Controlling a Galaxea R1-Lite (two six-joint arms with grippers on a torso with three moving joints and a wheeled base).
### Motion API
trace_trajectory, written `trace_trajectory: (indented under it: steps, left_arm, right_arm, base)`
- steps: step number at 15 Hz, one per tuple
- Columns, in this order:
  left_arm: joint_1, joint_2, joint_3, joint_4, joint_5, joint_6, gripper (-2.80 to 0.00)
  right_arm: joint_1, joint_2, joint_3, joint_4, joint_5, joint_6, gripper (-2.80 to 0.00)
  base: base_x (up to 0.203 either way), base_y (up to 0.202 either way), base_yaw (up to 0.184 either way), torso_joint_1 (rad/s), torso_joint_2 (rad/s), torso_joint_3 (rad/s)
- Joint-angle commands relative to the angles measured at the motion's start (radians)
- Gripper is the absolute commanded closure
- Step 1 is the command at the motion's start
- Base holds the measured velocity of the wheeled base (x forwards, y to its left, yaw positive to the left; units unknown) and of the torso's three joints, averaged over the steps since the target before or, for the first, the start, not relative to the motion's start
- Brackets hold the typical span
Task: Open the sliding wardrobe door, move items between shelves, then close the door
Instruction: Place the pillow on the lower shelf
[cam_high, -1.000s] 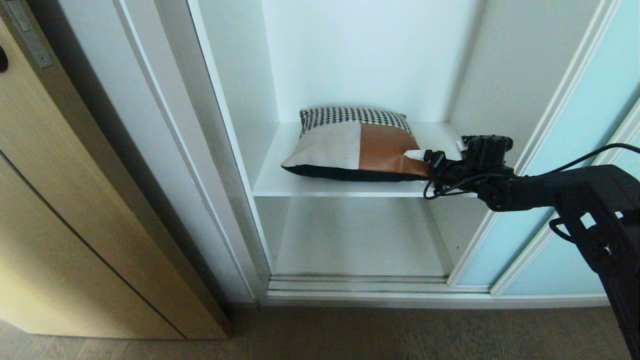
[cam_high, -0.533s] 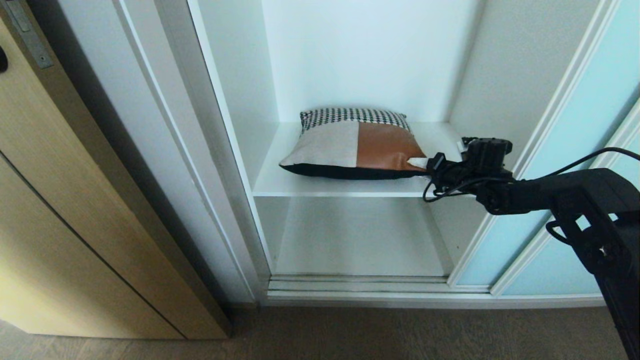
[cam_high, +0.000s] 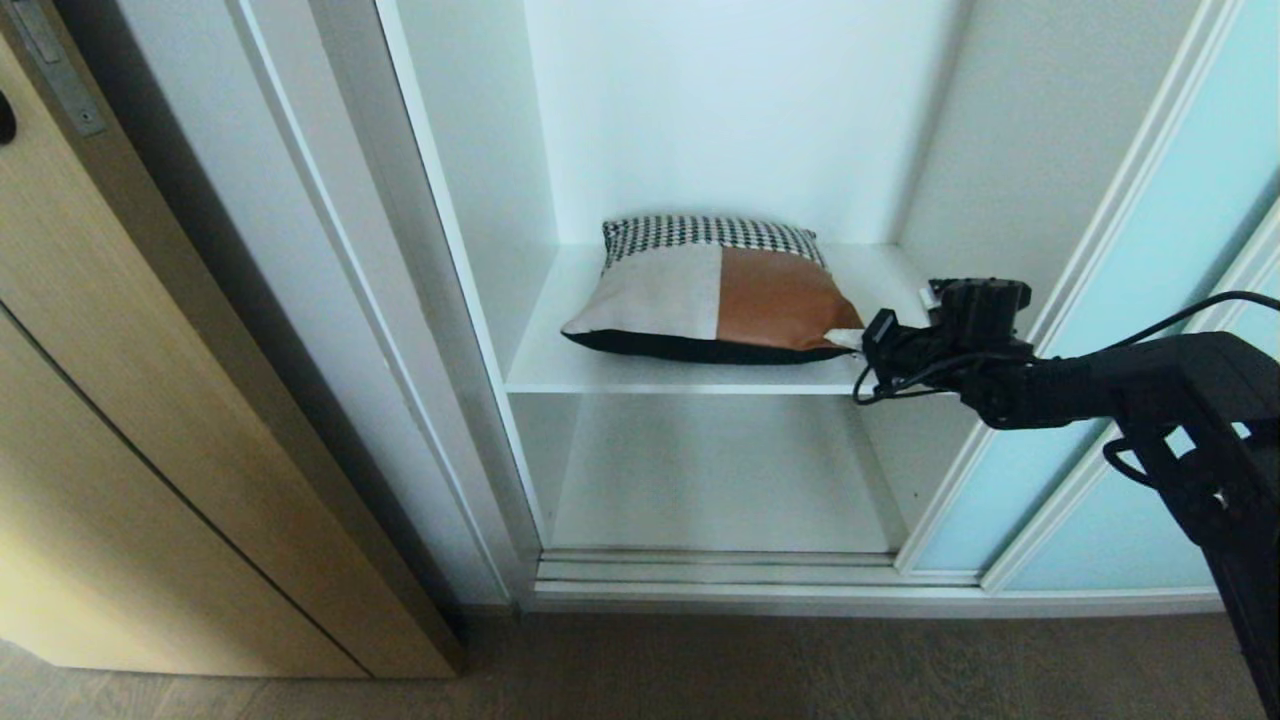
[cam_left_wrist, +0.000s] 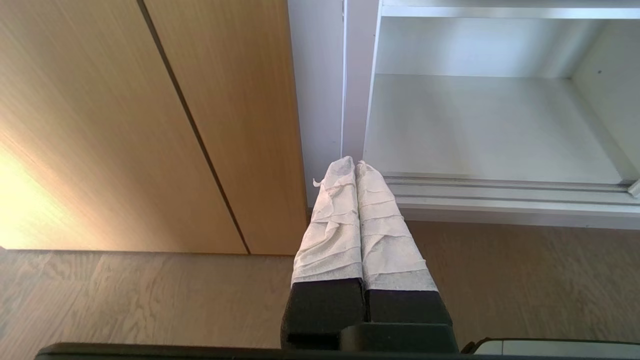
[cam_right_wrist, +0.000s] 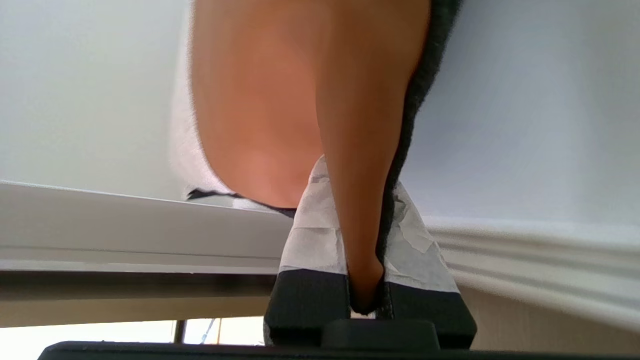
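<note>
cushion (cam_high: 705, 290): square patchwork; houndstooth strip at the back, cream panel toward 9 o'clock, rust-brown leather panel toward 3 o'clock, black underside; lies flat on the upper shelf, its 3 o'clock corner pinched and pulled taut
upper shelf (cam_high: 560, 370): plain white board, wider than the cushion, bare at 9 and 3 o'clock of it
lower shelf (cam_high: 700, 480): white board directly beneath
sliding door (cam_high: 1130, 300): frosted pale-blue glass, slim pale frame, pushed aside to 3 o'clock; the wardrobe stands open
</note>
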Motion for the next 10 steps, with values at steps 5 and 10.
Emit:
trace_trajectory:
  steps: [5,10]
  left_arm:
    - [0.000,0.002,0.002,0.000,0.001,0.000,0.00]
    - [0.000,0.002,0.002,-0.003,0.001,-0.031,0.00]
  right_arm:
    - [-0.039,-0.237,0.312,0.023,0.013,-0.011,0.00]
    - [-0.071,-0.368,0.501,0.019,0.012,-0.047,0.00]
  base:
    - [0.000,0.000,0.000,0.000,0.00,0.000]
    - [0.000,0.000,0.000,0.000,0.00,0.000]
